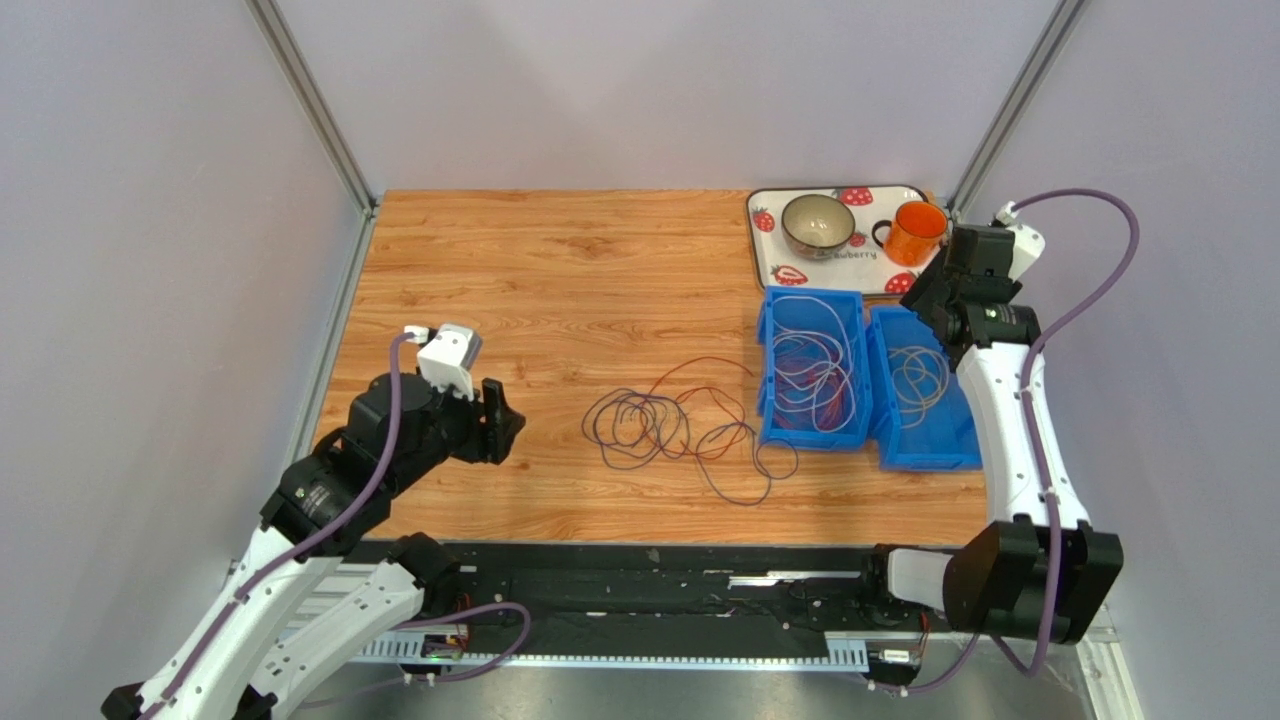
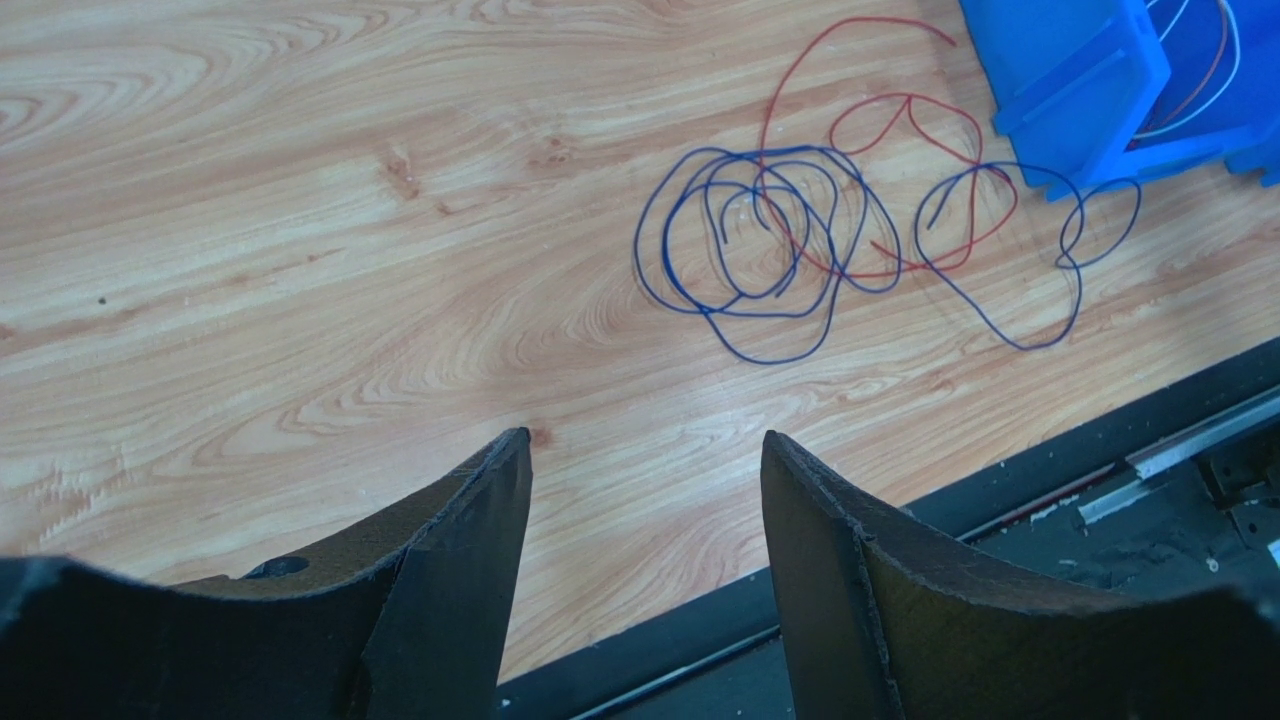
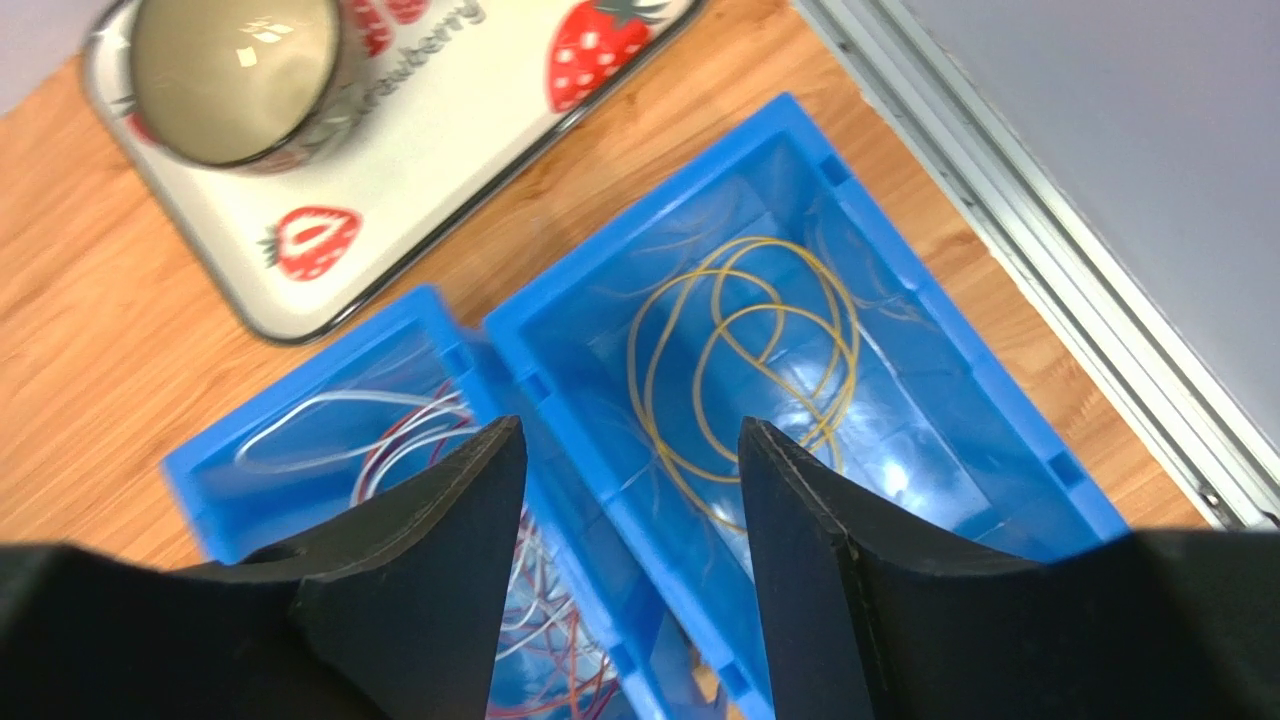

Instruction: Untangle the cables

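Observation:
A tangle of purple-black and orange-red cables point(image 1: 661, 428) lies in loose loops on the wooden table, left of two blue bins. In the left wrist view the purple loops point(image 2: 766, 240) and a red wire point(image 2: 902, 105) lie ahead of my left gripper point(image 2: 646, 438), well apart from it. My left gripper point(image 1: 504, 428) is open and empty, left of the tangle. My right gripper point(image 1: 929, 297) is open and empty above the bins point(image 3: 631, 425). The left bin point(image 1: 766, 360) holds white and red cables point(image 3: 376, 450). The right bin point(image 1: 924, 458) holds yellow cable loops point(image 3: 751, 345).
A strawberry-patterned tray point(image 1: 781, 270) at the back right carries a bowl point(image 1: 819, 222) and an orange mug point(image 1: 914, 233). A black rail point(image 1: 646, 578) runs along the table's near edge. Metal frame posts point(image 3: 1052, 270) border the table's sides.

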`<state>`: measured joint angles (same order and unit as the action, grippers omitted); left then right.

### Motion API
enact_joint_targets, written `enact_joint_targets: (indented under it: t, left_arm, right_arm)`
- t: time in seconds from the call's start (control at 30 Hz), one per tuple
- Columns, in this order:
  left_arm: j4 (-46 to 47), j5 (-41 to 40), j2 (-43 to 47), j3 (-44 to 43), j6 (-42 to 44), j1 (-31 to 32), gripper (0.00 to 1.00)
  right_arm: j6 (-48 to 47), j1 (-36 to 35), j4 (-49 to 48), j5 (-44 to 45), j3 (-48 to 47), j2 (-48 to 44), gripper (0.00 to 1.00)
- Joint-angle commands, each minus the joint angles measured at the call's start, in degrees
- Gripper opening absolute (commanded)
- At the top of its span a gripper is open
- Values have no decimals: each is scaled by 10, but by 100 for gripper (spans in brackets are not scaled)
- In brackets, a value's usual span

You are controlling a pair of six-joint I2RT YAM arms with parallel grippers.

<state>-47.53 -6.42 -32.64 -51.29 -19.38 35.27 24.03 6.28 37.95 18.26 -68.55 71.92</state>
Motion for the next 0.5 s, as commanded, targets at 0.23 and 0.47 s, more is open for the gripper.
enact_joint_targets:
  t: [0.23,0.47]
  left_arm:
    - [71,109,-127,-15,-62,2,62]
    - [132,127,-227,-24,-107,18,59]
  right_arm:
    - [40,-131,21,-120,5,-110,56]
    - [66,-284,44,-110,34,-128,56]
